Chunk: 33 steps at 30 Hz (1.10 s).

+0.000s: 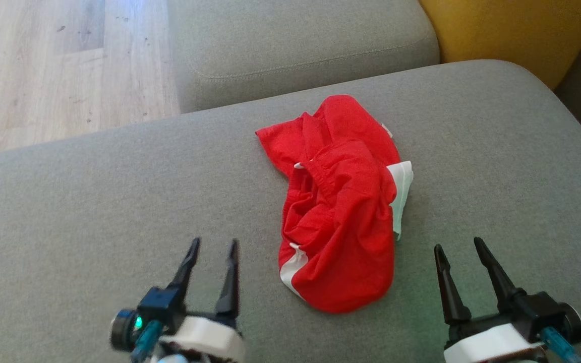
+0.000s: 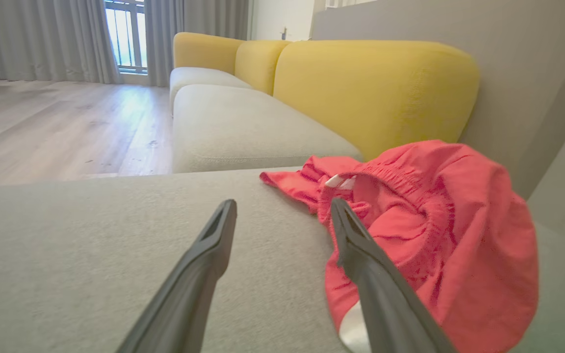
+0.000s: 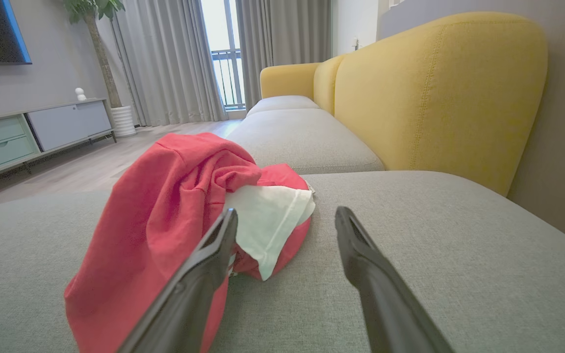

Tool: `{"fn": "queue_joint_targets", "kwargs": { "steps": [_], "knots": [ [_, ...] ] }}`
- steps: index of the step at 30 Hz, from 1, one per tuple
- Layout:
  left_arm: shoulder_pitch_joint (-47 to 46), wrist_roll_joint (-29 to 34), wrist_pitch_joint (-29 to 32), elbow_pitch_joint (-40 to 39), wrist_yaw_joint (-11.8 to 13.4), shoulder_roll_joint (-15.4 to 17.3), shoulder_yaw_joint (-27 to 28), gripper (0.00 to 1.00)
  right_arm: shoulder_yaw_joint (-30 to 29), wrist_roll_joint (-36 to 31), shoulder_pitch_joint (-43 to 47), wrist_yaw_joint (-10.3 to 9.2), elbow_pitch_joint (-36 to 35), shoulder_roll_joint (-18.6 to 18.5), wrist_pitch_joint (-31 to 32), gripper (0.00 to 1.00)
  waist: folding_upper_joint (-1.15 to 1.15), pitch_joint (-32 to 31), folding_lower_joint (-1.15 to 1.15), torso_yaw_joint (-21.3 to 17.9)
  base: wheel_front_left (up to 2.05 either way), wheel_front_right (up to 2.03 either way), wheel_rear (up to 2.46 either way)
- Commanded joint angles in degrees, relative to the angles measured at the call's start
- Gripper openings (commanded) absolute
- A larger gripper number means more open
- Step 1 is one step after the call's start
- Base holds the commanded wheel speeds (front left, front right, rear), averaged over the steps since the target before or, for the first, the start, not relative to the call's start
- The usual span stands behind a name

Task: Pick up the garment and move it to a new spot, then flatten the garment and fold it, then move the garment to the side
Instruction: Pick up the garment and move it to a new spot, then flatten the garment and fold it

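Lying crumpled in a heap, a red garment point(image 1: 338, 212) with white trim is resting near the middle of a grey sofa cushion point(image 1: 94, 201) — the left gripper point(image 1: 215, 242) and the right gripper point(image 1: 458, 243) are hovering to either side of its near end, each with its two dark fingers spread apart and gripping nothing. A yellow backrest point(image 1: 502, 30) is rising behind, with wooden floor point(image 1: 43, 65) showing at the left.

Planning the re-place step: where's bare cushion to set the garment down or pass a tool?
Widest bare patch: grey cushion left of the red garment, beyond the left tool toward its far-left edge. Narrower strip right of it, beyond the right tool. Crowded: centre, garment heaped between both open tools.
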Motion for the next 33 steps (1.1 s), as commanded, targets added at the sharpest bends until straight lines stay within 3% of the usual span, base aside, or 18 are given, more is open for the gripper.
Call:
{"fn": "queue_joint_targets", "kwargs": {
  "steps": [1, 7, 9, 15, 19, 26, 33],
  "knots": [
    [-1.24, 0.57, -0.66, -1.82, 0.76, 1.73, 2.90, 1.00, 1.28, -0.30, -1.11, -0.05, -2.03, -0.32, -0.21, 1.00, 0.00, 0.05, 0.01, -0.07, 0.00, 0.00, 0.00],
    [-3.57, 2.66, 0.00, -1.02, 2.91, 4.00, 4.53, 1.00, 2.42, -0.25, -2.26, -0.05, -2.05, -0.46, -0.21, 1.00, 0.00, 1.98, 0.01, -1.88, 0.00, 0.00, 0.00],
    [-6.26, 2.59, 1.56, 0.16, 2.58, 4.13, 4.76, 1.00, 2.86, -0.24, -3.05, -0.05, -2.12, -0.61, -0.21, 1.00, 0.00, 3.70, 0.01, -2.59, 0.00, 0.00, 0.00],
    [-20.94, 1.56, 8.33, 6.61, -1.56, 2.24, 4.81, 1.00, 4.60, 0.06, -7.35, -0.05, -2.78, -1.28, -0.21, 1.00, 0.00, 13.21, 0.01, -4.68, 0.00, 0.00, 0.00],
    [-32.59, 2.13, 13.31, 14.53, -4.19, -0.74, 3.36, 1.00, 5.77, 0.12, -10.58, -0.05, -2.83, -1.96, -0.21, 1.00, 0.00, 19.32, 0.01, -5.50, 0.00, 0.00, 0.00],
    [-47.97, 3.44, 14.04, 30.61, -9.94, -6.49, 0.83, 1.00, 6.80, 0.70, -14.19, -0.05, -3.05, -2.10, -0.21, 1.00, 0.00, 25.49, 0.01, -7.18, 0.00, 0.00, 0.00],
    [-55.35, 3.76, 15.30, 42.09, -15.59, -9.83, -3.96, 1.00, 7.25, 0.98, -15.10, -0.05, -2.99, -1.98, -0.21, 1.00, 0.00, 28.58, 0.01, -8.18, 0.00, 0.00, 0.00]
  ]
}}
